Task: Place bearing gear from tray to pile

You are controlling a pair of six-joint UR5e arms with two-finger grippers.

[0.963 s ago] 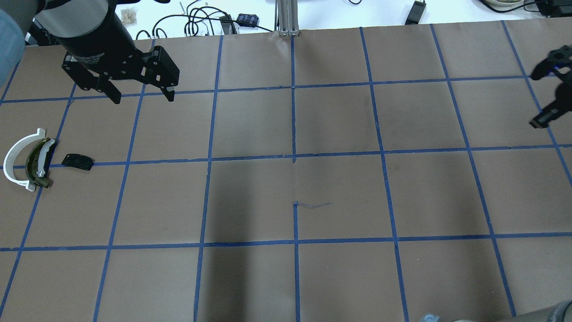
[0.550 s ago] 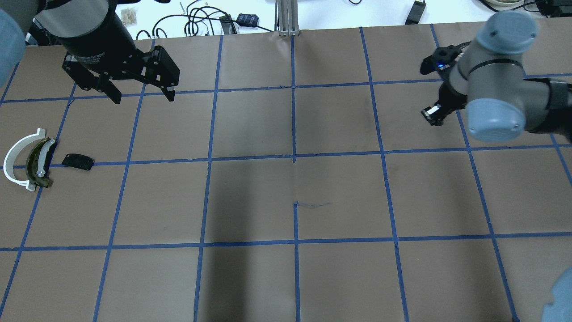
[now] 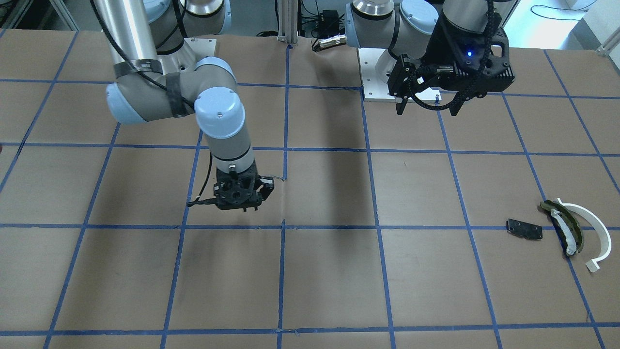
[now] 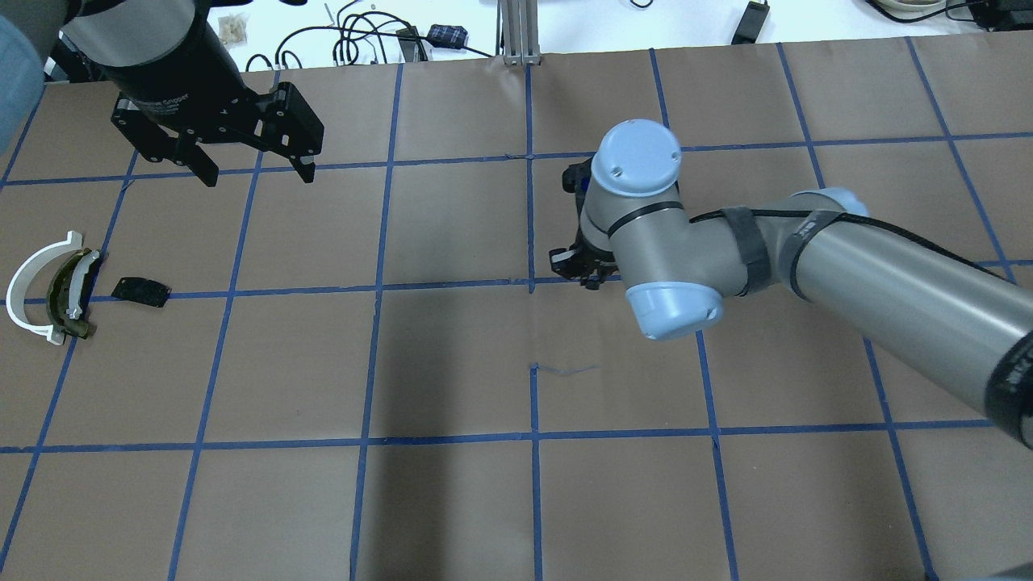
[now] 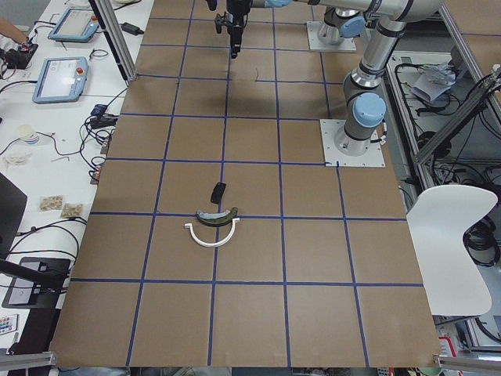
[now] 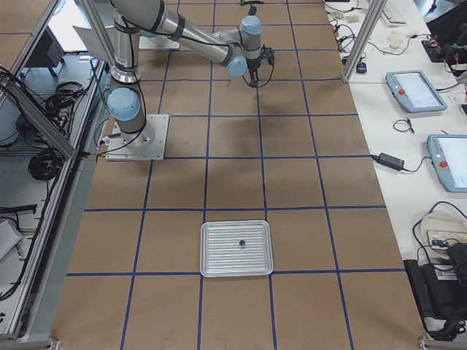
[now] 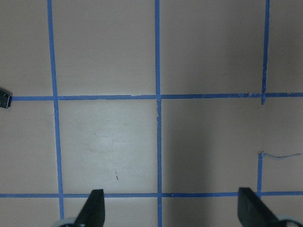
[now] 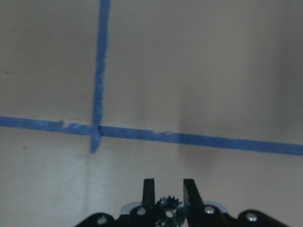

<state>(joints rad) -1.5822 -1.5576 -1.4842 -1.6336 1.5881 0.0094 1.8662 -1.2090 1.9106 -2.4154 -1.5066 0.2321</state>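
My right gripper (image 8: 169, 189) is shut on the bearing gear (image 8: 169, 207), a tiny black toothed piece between the fingertips. It hangs over the table's middle (image 4: 577, 270), far to the right of the pile. The pile lies at the far left: a white arc (image 4: 28, 286), an olive curved piece (image 4: 64, 294) and a flat black plate (image 4: 140, 291). My left gripper (image 4: 258, 173) is open and empty, held above the table behind the pile. The plate's corner shows in the left wrist view (image 7: 4, 99).
The ribbed metal tray (image 6: 211, 251) sits at the table's right end, with one tiny black round piece (image 6: 241, 241) on it. Blue tape lines grid the brown table. Cables and devices lie beyond the far edge.
My right arm has swept from the table's right edge leftward to the middle, gripper still shut. The left arm and the pile have not moved.
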